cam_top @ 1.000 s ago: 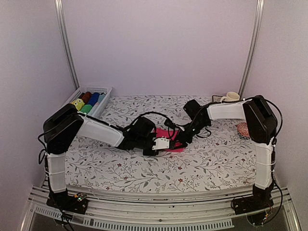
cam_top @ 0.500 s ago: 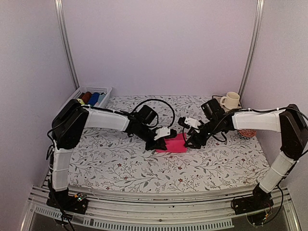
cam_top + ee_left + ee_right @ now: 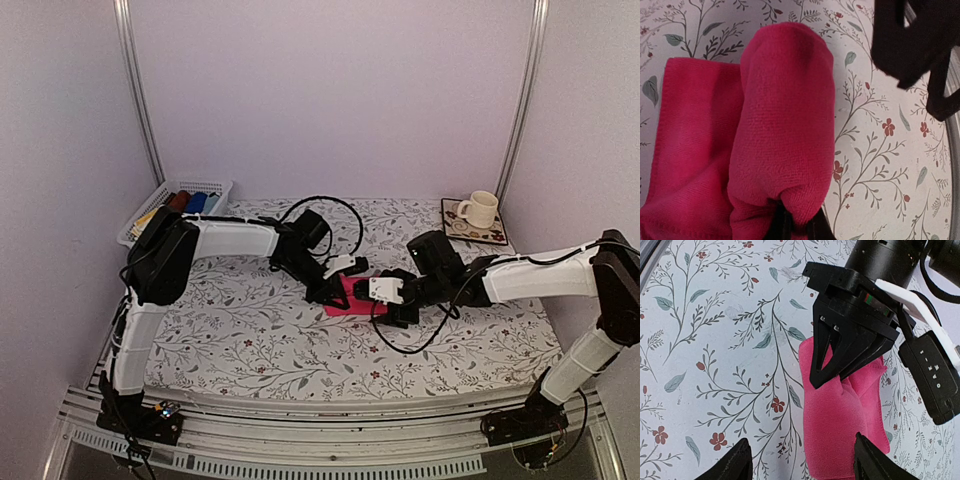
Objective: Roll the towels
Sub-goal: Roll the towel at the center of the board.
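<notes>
Left fingers pinched tight on rolled end of hot pink towel. Right fingers spread wide, straddling towel's other end, contact unclear. Towel partly rolled, flat remainder alongside, mid desk.

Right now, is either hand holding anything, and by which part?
The left hand is shut on the pink towel, pinching one end of its rolled-up part. The right hand is open over the towel's other end, gripping nothing.

One pink towel, one mug, one basket, two claws.
</notes>
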Controlling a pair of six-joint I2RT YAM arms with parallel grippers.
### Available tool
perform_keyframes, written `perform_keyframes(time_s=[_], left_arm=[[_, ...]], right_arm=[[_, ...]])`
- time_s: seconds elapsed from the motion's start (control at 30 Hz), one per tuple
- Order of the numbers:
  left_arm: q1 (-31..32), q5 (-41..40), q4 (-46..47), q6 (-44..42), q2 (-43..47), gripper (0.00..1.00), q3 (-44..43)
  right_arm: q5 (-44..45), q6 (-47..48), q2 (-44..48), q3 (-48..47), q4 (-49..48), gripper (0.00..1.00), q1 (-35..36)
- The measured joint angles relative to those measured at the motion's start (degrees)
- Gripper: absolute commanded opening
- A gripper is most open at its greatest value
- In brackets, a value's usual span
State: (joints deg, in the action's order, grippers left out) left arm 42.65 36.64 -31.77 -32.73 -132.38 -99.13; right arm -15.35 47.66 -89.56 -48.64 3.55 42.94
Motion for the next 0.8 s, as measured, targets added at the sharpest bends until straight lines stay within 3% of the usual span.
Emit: perform_keyframes(time_s=[0.33, 0.53, 0.7, 0.8], left_arm=[[0.0, 0.3, -1.7, 0.4, -0.5, 0.0, -1.2], [-0.2, 0.7, -1.8, 0.5, -0.5, 0.0, -1.2], [-0.6, 1.6, -1.9, 0.5, -0.8, 0.04, -1.4], [-1.0, 1.7, -1.9, 0.6, -0.8, 0.12, -1.4]], right_arm=[[8.4, 5.2, -10.7, -2.7, -4.4, 0.68, 1.3], [13.4, 6.4, -12.5, -3.6, -7.2, 0.64, 1.7], [15.2, 7.3, -13.4, -3.7, -9.0, 0.29, 1.9], [15.3, 6.9, -14.4, -4.9, -8.3, 0.15, 1.9]])
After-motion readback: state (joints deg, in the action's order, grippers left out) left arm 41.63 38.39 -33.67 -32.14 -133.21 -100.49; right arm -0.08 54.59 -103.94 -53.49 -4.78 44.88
